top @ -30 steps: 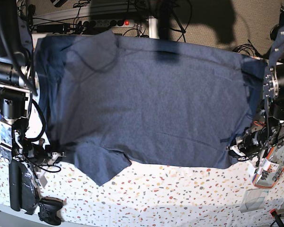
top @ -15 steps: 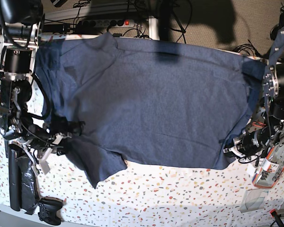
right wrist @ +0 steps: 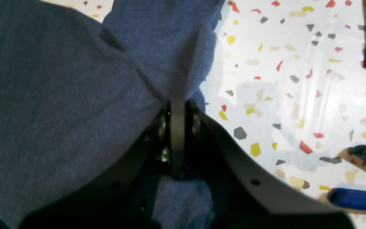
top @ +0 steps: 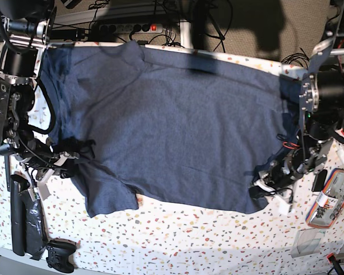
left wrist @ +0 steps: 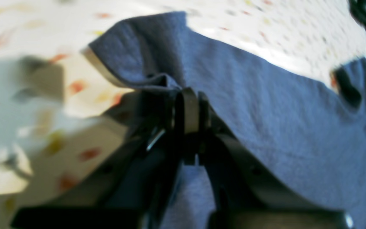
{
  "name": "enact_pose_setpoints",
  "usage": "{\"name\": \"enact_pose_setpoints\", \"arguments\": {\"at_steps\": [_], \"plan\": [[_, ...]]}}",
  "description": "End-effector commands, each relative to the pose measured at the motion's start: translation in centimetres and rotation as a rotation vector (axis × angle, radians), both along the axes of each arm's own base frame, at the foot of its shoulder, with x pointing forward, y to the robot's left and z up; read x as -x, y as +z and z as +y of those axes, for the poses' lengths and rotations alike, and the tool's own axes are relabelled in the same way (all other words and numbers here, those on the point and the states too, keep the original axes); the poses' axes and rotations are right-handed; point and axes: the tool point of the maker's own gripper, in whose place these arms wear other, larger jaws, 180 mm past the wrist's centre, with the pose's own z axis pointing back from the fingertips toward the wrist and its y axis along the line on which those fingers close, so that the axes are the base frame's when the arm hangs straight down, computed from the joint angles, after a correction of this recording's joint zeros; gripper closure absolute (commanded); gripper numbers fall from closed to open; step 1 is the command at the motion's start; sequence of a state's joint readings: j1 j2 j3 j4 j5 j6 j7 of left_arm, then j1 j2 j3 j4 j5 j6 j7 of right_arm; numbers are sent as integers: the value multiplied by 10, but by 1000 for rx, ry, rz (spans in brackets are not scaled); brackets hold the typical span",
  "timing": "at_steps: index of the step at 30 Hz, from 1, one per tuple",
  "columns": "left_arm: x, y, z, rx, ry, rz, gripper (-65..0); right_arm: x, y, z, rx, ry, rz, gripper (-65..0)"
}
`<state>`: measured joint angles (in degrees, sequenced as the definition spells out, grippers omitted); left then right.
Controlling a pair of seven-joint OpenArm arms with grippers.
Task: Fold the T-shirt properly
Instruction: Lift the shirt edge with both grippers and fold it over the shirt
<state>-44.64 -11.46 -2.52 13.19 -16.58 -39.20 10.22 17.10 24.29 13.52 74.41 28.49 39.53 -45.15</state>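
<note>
Near edge: right gripper (right wrist: pixel 177 105) jaws pinched on the T-shirt (top: pixel 178 126) by a sleeve; left gripper (left wrist: pixel 186 95) clamps the hem corner, view blurred, probably one layer. Since a second ago the left has dragged inward and the right has mainly risen. Shirt is lifted higher off the terrazzo bench (top: pixel 218 240) at the right gripper; fold not begun.

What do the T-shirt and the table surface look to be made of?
T-shirt: soft knit, probably cotton jersey; matte, heathered navy, and it drapes and puckers where the right pincer pinches it. Table: smooth, glossy white sheet with coloured terrazzo-style flecks, showing glare; perhaps laminate or vinyl, hard to tell.
</note>
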Motion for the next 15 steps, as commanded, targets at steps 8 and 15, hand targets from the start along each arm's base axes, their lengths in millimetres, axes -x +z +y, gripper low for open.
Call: {"name": "enact_pose_setpoints", "arguments": {"at_steps": [8, 15], "plan": [[-59, 81, 8, -212, 128, -310, 0, -10, 23, -4, 5, 5, -66, 0], [-24, 69, 9, -229, 134, -382, 0, -11, 24, -2, -10, 7, -71, 0]]}}
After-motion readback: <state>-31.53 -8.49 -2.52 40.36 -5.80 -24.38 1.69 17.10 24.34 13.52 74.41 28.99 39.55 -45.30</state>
